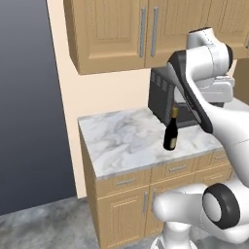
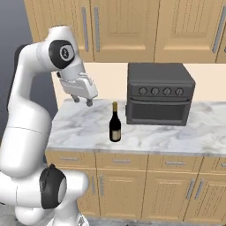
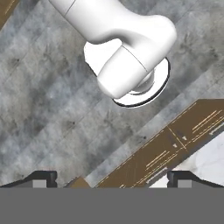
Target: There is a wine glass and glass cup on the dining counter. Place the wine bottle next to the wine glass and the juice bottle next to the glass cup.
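Hovering with gripper (image 2: 84, 100) jaws wide, empty, above left end of marble counter (image 2: 79, 126). I saw wine bottle (image 2: 115, 123) upright ahead of toaster oven (image 2: 160, 93), right of and below fingers; long axis vertical, needing sideways approach.

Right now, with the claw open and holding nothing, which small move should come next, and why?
Probably bring the claw across and down toward the wine bottle. The bottle stands upright and untouched on the marble counter, in front of the dark oven. The claw hangs open above the counter's left end, to the bottle's left and apart from it, so it must line up before any grasp.
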Robot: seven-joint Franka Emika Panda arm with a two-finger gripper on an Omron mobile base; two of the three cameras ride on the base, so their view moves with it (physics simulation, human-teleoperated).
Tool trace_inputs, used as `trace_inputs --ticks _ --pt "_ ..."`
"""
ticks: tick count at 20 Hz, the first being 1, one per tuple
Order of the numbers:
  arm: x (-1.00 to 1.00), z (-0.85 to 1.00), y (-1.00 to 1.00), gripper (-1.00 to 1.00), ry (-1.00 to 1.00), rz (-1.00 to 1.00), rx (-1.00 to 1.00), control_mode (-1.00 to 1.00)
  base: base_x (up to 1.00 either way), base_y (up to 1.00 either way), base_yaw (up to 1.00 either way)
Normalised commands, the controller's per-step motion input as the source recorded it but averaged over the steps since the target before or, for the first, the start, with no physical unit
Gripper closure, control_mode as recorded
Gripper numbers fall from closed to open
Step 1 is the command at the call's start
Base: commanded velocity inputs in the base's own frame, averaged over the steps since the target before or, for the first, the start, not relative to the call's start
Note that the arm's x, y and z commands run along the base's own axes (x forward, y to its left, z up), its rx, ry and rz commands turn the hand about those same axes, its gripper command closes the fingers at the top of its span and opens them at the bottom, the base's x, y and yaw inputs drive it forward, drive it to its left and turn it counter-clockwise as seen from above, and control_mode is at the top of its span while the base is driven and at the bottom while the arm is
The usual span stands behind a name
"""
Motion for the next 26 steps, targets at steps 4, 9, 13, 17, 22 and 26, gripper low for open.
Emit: trace_inputs --ticks 4,9,13,17,22,26 --pt "0.0 0.0 0.0 -1.0 0.0 0.0 0.0 1.0 0.33 0.0 -0.07" --pt "0.0 -0.05 -0.02 -1.0 -0.01 0.0 0.04 -1.0 0.12 0.0 0.0" --pt "-0.08 -0.18 -0.31 -1.0 -0.07 -0.01 0.34 -1.0 0.0 0.0 0.0" --pt "0.01 -0.03 -0.51 -1.0 -0.02 -0.33 0.52 -1.0 0.0 0.0 0.0" --pt "0.47 -0.09 -0.26 -1.0 0.02 -0.52 0.44 -1.0 0.0 0.0 0.0" --pt "0.43 -0.16 -0.2 -1.0 0.02 -0.5 0.41 -1.0 0.0 0.0 0.0"
